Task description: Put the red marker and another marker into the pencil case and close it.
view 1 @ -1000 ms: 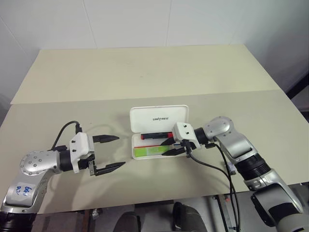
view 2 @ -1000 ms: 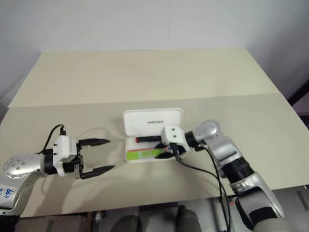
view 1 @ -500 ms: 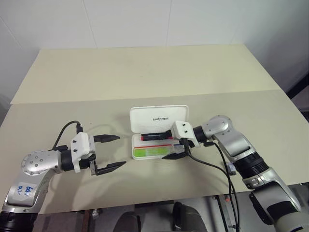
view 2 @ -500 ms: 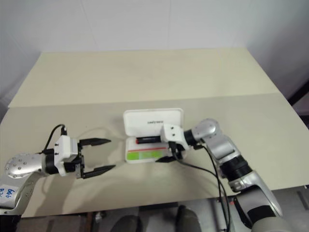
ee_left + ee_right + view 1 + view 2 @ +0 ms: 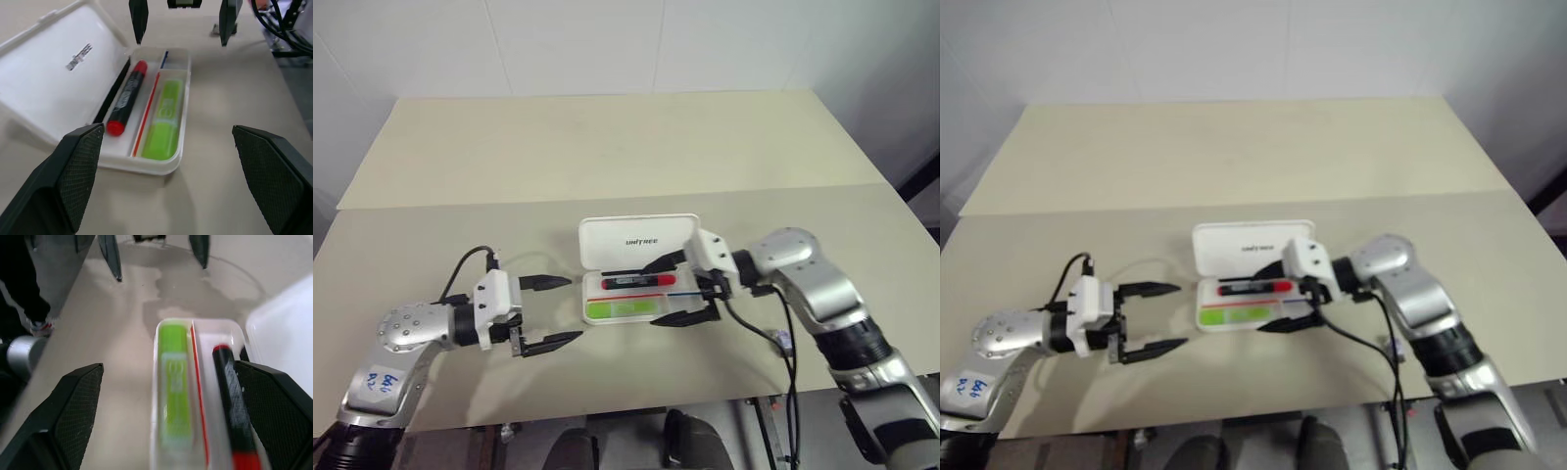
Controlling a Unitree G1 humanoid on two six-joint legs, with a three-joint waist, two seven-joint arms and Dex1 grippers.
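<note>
Beige table (image 5: 607, 147), open pencil case (image 5: 638, 241) near the middle of its front edge.

Inside the case the red marker (image 5: 637, 282) lies in the back compartment and the lime-green marker (image 5: 622, 309) in the front one, a thin red-and-blue line between them; the lid stands open toward the table's back edge. Both claws are spread wide and hold nothing: the right gripper (image 5: 683, 290) at the case's right end, the left gripper (image 5: 553, 312) just beside its left end.

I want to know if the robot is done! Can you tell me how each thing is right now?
pencil case: open, lid up.
red marker: lying inside the case.
green marker: lying inside the case.
left gripper: open, empty.
right gripper: open, empty, at the case.
</note>
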